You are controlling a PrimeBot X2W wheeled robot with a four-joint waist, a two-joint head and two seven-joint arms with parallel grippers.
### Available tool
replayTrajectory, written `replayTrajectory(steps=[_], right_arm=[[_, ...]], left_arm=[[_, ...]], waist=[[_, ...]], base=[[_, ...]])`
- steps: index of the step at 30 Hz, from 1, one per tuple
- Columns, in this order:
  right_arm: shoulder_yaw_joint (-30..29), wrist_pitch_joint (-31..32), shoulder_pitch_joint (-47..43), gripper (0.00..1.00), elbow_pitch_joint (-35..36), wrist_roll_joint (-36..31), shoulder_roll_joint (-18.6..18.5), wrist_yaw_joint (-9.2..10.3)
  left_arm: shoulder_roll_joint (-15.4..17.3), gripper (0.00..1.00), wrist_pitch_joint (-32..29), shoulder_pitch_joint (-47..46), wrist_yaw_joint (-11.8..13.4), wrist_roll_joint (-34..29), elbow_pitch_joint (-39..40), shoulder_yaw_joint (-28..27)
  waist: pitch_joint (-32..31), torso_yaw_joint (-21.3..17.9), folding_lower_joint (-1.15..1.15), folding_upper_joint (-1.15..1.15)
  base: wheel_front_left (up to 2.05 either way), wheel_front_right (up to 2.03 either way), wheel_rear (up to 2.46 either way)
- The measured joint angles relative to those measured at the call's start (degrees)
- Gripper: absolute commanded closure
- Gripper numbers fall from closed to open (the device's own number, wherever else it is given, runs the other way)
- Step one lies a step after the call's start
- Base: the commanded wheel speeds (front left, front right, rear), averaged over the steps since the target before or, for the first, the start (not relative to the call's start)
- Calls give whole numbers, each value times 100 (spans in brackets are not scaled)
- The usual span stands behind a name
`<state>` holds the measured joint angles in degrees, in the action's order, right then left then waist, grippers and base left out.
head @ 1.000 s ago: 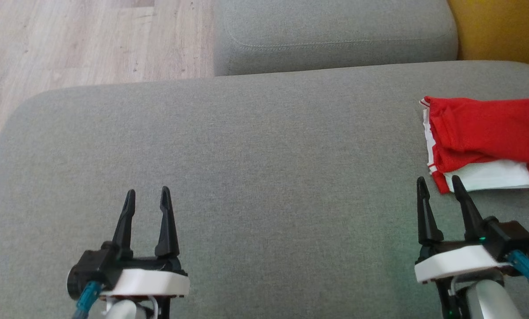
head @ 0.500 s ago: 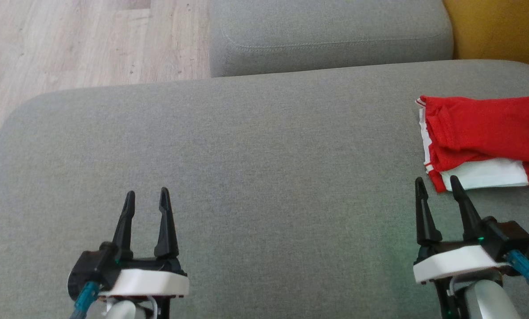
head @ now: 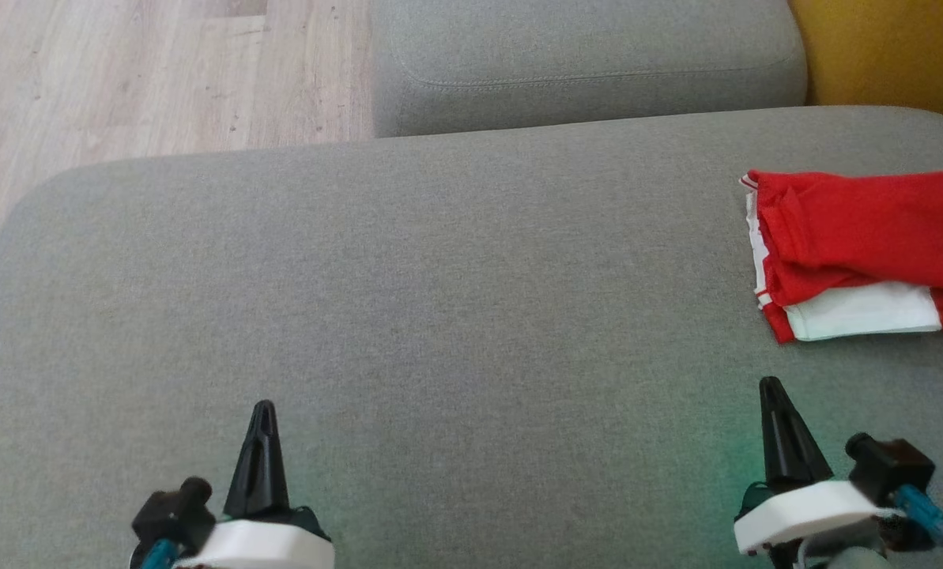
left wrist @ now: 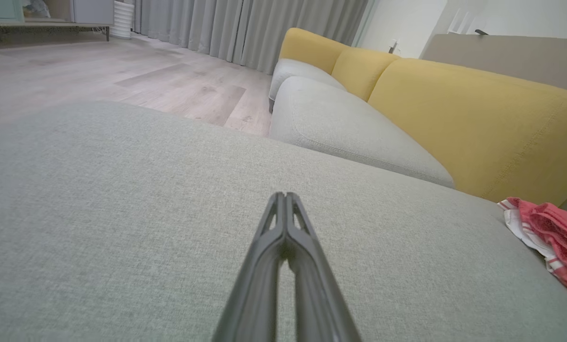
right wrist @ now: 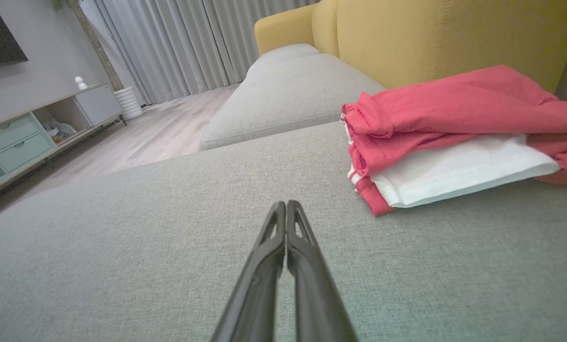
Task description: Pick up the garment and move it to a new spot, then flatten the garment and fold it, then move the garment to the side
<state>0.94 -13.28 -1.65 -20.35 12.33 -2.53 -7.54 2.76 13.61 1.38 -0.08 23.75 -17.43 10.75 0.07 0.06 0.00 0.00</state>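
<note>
The garment (head: 858, 249) is red with white panels and lies folded on the grey sofa seat (head: 455, 300) at the far right. The right wrist view has the garment (right wrist: 454, 137) up close, just right of my fingers; in the left wrist view the garment (left wrist: 549, 232) sits at the right edge. My left gripper (head: 264, 411) is at the lower left, shut, with nothing in it. Its tips (left wrist: 285, 195) meet above bare cushion. Below the garment, my right gripper (head: 771, 387) is shut and empty, a short gap away from the cloth; its tips (right wrist: 285, 204) press together.
A second grey cushion (head: 582, 63) lies beyond the seat. A yellow backrest (head: 890, 51) rises at the upper right. Wooden floor (head: 123, 79) shows past the seat's left edge. A low cabinet (right wrist: 36, 133) and curtains (right wrist: 178, 47) stand across the room.
Both grippers have shut and drawn back toward the bottom of the head view. The garment lies as before.
</note>
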Motion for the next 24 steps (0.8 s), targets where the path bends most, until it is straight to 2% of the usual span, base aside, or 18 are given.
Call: replayTrajectory(steps=[24], right_arm=[[-147, 379, 52, 100, 67, 1612, 0, 0]], left_arm=[[2, 100, -363, -34, -149, 1381, 12, -283]], waist=[[2, -1, 0, 0]], base=[[0, 0, 0]])
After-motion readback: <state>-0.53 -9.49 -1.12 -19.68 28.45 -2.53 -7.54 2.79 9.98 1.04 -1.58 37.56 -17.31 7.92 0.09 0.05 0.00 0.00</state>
